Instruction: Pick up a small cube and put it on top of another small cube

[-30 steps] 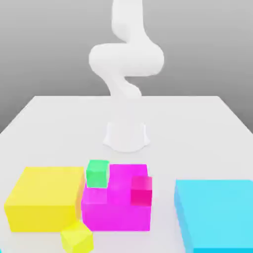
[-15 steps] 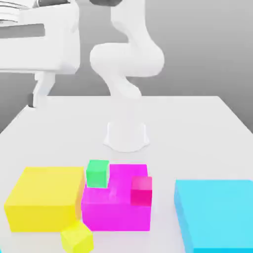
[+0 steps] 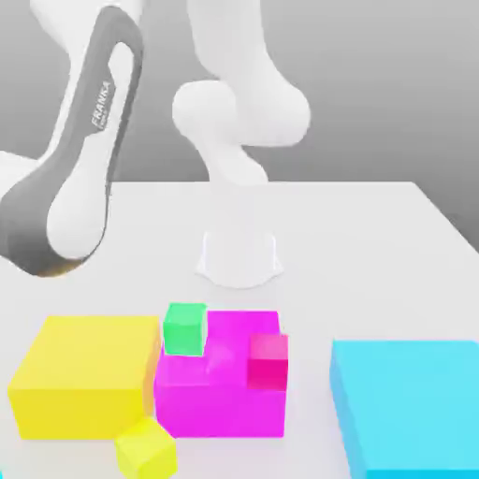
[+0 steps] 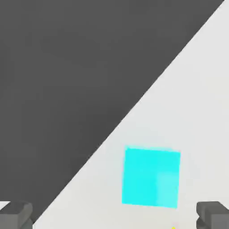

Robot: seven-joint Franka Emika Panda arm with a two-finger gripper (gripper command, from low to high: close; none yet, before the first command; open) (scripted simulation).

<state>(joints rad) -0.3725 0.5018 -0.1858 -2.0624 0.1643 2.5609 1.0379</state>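
In the exterior view, the robot arm [image 3: 239, 112] rises from the far part of the pale table [image 3: 327, 253], and its grey-and-white forearm reaches down at the exterior view's left. Nearer the camera, a large yellow block [image 3: 84, 374] lies beside a magenta block [image 3: 220, 407], with a large blue block [image 3: 412, 402] apart at the exterior view's right. A green cube [image 3: 184, 329] and a crimson cube [image 3: 268, 362] overlap the magenta block in the picture, and a small yellow cube [image 3: 147, 450] sits turned at an angle near both blocks' front. A sliver of cyan is cut off at the near left corner. In the hand view, the gripper [image 4: 115, 216] is released, its fingertips wide apart with nothing between them; the small cyan cube [image 4: 151, 178] lies on the tabletop near the table's edge, ungrasped.
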